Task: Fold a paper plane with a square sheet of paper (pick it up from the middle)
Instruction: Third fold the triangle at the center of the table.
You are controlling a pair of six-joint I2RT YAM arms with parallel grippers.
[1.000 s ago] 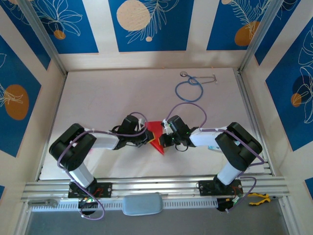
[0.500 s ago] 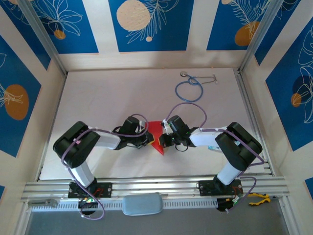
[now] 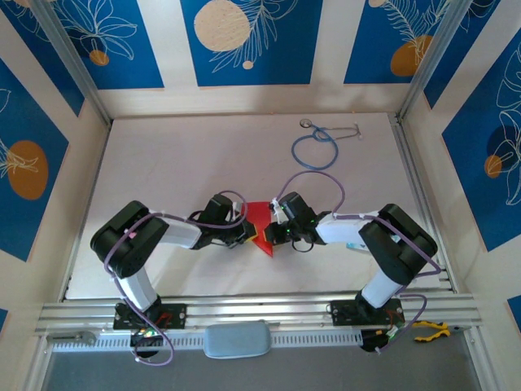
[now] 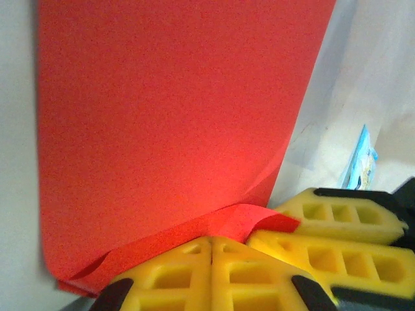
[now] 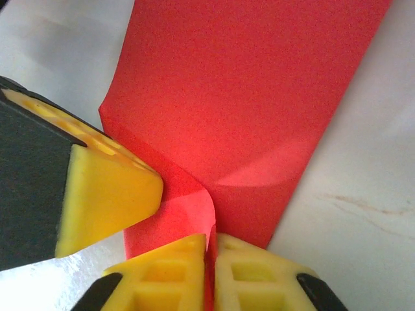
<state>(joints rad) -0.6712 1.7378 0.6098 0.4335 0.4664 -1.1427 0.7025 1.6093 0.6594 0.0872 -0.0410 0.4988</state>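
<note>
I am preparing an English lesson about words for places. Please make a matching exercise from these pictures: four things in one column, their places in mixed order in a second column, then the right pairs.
Things
1. red paper
2. blue stethoscope
3. yellow-handled tool
4. grey pad

Places
A. far part of the table, right of middle
B. on the near rail, at its middle
C. middle of the table, towards the near edge
D. near right corner, off the table

Pairs: 1-C, 2-A, 3-D, 4-B

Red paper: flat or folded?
Partly folded: the red paper has a flap doubled over its near edge, and the right gripper pinches a curled layer.
</note>
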